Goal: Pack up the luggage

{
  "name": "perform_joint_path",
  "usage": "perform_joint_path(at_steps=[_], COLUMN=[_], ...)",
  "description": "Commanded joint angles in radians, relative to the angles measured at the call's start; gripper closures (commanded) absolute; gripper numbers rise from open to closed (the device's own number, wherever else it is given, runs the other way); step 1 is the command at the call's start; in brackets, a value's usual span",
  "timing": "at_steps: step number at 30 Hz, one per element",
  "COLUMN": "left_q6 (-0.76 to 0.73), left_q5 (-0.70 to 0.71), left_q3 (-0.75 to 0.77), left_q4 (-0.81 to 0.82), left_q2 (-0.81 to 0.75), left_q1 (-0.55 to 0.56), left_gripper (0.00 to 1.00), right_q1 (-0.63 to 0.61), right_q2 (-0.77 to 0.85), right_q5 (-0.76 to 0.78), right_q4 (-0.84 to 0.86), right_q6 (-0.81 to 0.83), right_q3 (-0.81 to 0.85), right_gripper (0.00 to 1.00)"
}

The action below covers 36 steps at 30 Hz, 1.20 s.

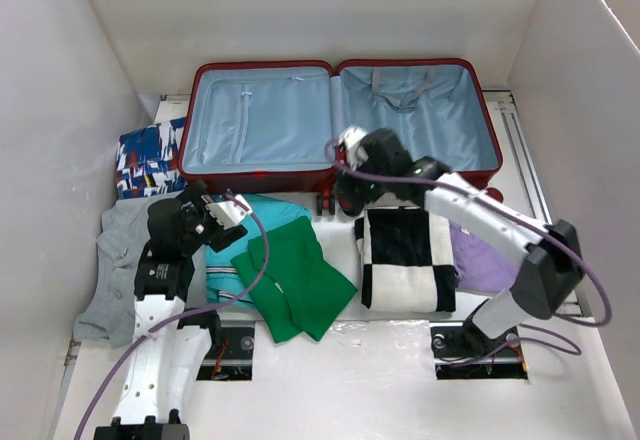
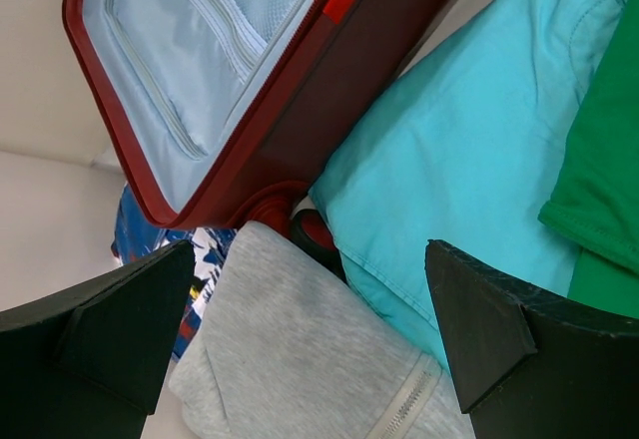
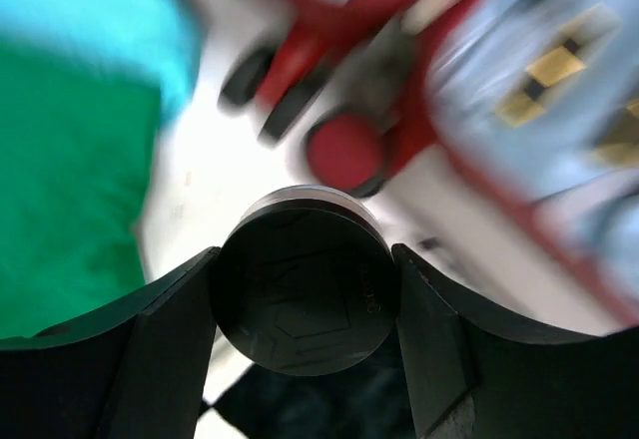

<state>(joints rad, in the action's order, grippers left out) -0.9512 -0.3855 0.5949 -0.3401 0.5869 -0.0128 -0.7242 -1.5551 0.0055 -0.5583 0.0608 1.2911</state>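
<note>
Stock as I see it from my station:

1. Luggage (image 1: pixel 260 120): open at the far side of the table (image 1: pixel 400 360), its two halves side by side.
2. Bundled cloth (image 1: pixel 148 158): just beside the luggage's left end.
3. Zippered garment (image 1: pixel 110 270): before the bundle, leftmost.
4. Folded shirt (image 1: pixel 270 210): right of it, before the luggage.
5. Folded top (image 1: pixel 295 280): overlapping the shirt's near part.
6. Folded blanket (image 1: pixel 405 260): right of the top.
7. Loose cloth (image 1: pixel 480 255): against the blanket's right edge.
8. Round case (image 3: pixel 300 289): between my right end effector's (image 1: pixel 352 195) fingers, above the strip between luggage and blanket.
</note>
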Motion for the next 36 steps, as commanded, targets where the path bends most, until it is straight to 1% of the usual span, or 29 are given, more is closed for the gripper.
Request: perform_joint_path(at_steps=[1, 2, 3, 5, 6, 7, 10, 11, 13, 14, 17, 21, 27, 29, 34, 35, 36], left_q6=[0.032, 0.032, 0.045, 0.057, 0.072, 0.095, 0.123, 0.123, 0.155, 0.164, 0.187, 0.187, 0.187, 0.187, 0.177, 0.177, 0.167], left_q5=[-0.021, -0.021, -0.021, -0.021, -0.03, -0.03, -0.041, -0.041, -0.041, -0.041, -0.041, -0.041, -0.013, -0.013, -0.013, -0.013, -0.013], left_q3=[-0.001, -0.001, -0.001, -0.001, -0.001, -0.001, -0.001, -0.001, -0.001, -0.001, -0.001, -0.001, -0.01, -0.01, -0.02, -0.02, -0.029], left_q4=[0.061, 0.061, 0.073, 0.087, 0.107, 0.118, 0.15, 0.15, 0.19, 0.199, 0.23, 0.262, 0.314, 0.328, 0.328, 0.328, 0.328], left_q2=[0.017, 0.017, 0.03, 0.044, 0.06, 0.079, 0.12, 0.131, 0.149, 0.163, 0.183, 0.202, 0.252, 0.252, 0.261, 0.261, 0.261], left_q1=[0.004, 0.004, 0.004, 0.004, 0.004, 0.004, 0.004, 0.004, 0.004, 0.004, 0.004, 0.004, 0.004, 0.004, 0.004, 0.004, 0.004], left_gripper=[0.01, 0.01, 0.01, 0.01, 0.01, 0.01, 0.01, 0.01, 0.01, 0.01, 0.01, 0.01, 0.01, 0.01, 0.01, 0.01, 0.01], right_q1=[0.101, 0.101, 0.164, 0.233, 0.294, 0.321, 0.393, 0.408, 0.452, 0.466, 0.509, 0.532, 0.552, 0.563, 0.563, 0.563, 0.563], right_q2=[0.064, 0.064, 0.064, 0.004, -0.028, -0.101, -0.225, -0.3, -0.364, -0.414, -0.471, -0.557, -0.582, -0.615, -0.625, -0.625, -0.625], right_q5=[0.021, 0.008, 0.008, -0.007, -0.018, -0.018, -0.004, -0.004, -0.025, -0.036, -0.07, -0.095, -0.095, -0.095, -0.05, -0.05, -0.05], right_q4=[-0.051, -0.051, -0.04, -0.017, -0.017, -0.005, -0.005, -0.015, -0.015, -0.002, 0.029, 0.038, 0.11, 0.101, 0.09, 0.09, 0.09], right_q6=[0.025, 0.042, 0.042, 0.069, 0.07, 0.082, 0.091, 0.1, 0.1, 0.088, 0.067, 0.037, 0.004, -0.024, -0.033, -0.033, -0.033], right_q3=[0.157, 0.157, 0.198, 0.24, 0.267, 0.322, 0.434, 0.457, 0.502, 0.502, 0.511, 0.501, 0.428, 0.428, 0.428, 0.428, 0.428], right_gripper=[0.87, 0.87, 0.87, 0.87, 0.87, 0.87, 0.88, 0.88, 0.88, 0.88, 0.88, 0.89, 0.89, 0.89, 0.89, 0.87, 0.75])
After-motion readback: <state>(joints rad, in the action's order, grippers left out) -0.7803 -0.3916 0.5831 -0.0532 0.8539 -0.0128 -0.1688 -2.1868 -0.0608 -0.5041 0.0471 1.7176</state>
